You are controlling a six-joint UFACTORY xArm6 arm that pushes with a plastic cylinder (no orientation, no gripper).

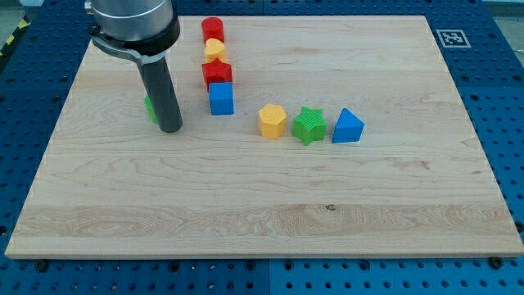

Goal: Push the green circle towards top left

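The green circle (150, 107) shows only as a thin green edge left of my rod, mostly hidden behind it. My tip (170, 128) rests on the board right beside it, on its lower right side. The rod rises from there to the arm's dark body at the view's top left.
A column at the top centre holds a red cylinder (213, 29), a yellow block (214, 50), a red star (218, 74) and a blue cube (221, 98). A row at the middle holds a yellow hexagon (273, 120), a green star (309, 124) and a blue triangle (347, 126). The wooden board (262, 213) lies on a blue perforated table.
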